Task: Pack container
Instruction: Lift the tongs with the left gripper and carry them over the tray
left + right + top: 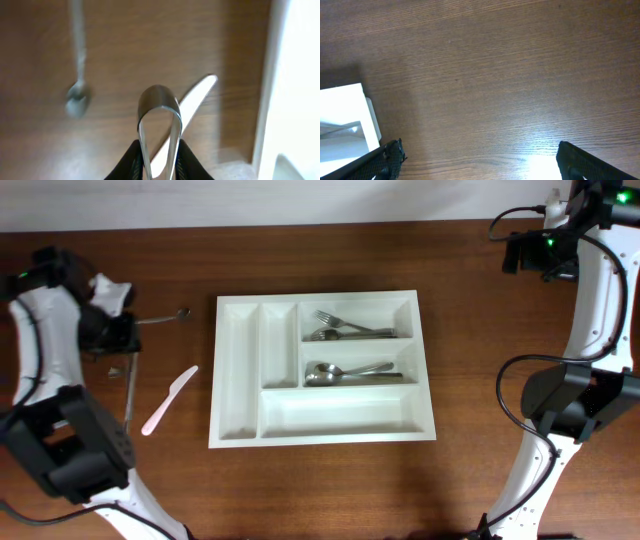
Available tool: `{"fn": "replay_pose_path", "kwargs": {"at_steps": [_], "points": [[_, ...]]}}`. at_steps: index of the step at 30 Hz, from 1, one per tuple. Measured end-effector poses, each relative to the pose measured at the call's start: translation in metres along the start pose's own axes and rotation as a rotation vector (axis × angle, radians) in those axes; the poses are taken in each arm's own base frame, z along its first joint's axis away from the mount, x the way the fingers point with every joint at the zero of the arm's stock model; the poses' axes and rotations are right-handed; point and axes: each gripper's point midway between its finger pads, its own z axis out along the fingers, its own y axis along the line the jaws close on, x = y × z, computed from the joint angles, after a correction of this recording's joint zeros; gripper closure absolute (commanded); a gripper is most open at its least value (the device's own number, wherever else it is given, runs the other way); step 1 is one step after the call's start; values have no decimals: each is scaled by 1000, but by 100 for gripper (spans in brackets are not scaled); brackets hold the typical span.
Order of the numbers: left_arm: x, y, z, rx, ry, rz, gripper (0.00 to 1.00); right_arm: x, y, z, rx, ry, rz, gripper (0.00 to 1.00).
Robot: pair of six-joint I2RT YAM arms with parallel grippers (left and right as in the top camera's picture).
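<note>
Pinching a metal utensil (159,107), rounded end forward, the left gripper (160,157) hangs left of the container (340,413) — the piece is likely bound for a compartment. The container lies mid-table, long axis left-to-right, its long compartment toward the robot; beyond, the right gripper (480,160) gapes empty over the table (495,75).

The 5-compartment tray (240,380) holds forks (350,330) and spoons (325,372).
</note>
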Motion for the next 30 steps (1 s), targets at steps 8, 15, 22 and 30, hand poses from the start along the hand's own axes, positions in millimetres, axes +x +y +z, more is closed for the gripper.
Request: {"fn": "replay_pose_path", "kwargs": {"at_steps": [8,15,22,30], "points": [[-32,-103,4,27,-2,386,98,0,0,0,0,0,0,1],[-31,-225,16,71,9,769,98,0,0,0,0,0,1,1],[-6,-311,22,76,26,1024,98,0,0,0,0,0,1,1],[29,-378,25,57,42,1232,98,0,0,0,0,0,0,1]]}}
